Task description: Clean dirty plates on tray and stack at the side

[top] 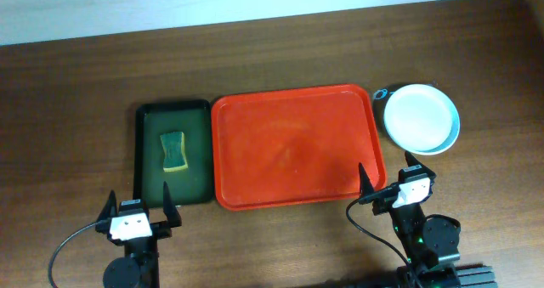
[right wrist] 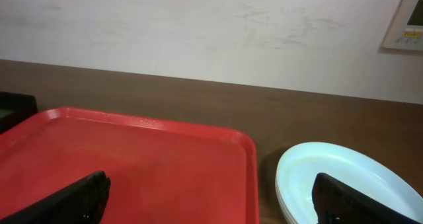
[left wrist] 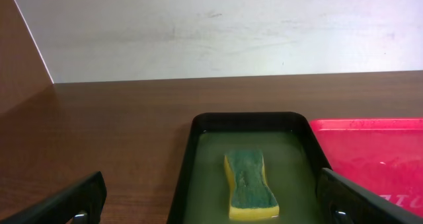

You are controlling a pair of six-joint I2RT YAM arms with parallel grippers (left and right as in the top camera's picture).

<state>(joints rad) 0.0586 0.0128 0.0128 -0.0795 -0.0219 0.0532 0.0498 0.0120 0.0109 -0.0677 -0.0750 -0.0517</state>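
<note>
- Count: one tray (top: 293, 148), one stack of plates (top: 421, 116), two grippers. I also log one dark green tray (top: 197, 144) with one sponge (top: 174, 151) in it.
- Plate count: the right wrist view shows more than one rim layered at the stack's left edge (right wrist: 344, 178). I cannot count the layers for certain.
- Plates, look: round, shallow and glossy. The top face is white, with a pale mint-blue tint at the rim.
- Tray, look: red-orange, rectangular, with rounded corners and a low rim. There is a faint sheen on its floor (right wrist: 132, 151).
- Tray, place: middle of the wooden table (top: 85, 84), long sides parallel to the near edge. The green tray sits just beside its left edge.
- Plates, place: on the table, not on the tray, just off the tray's right edge by its far right corner. A narrow strip of wood shows between them.
- Right gripper (top: 385, 167): jaws spread wide, holding nothing, at the tray's near right corner. The stack lies ahead of it and to its right, apart from both fingers (right wrist: 360, 201).
- Left gripper (top: 138, 196): jaws spread wide, holding nothing, at the near end of the green tray, well apart from the plates. In its own view (left wrist: 211, 201) the sponge (left wrist: 250, 184) lies ahead between the fingers, yellow with a green top.
</note>
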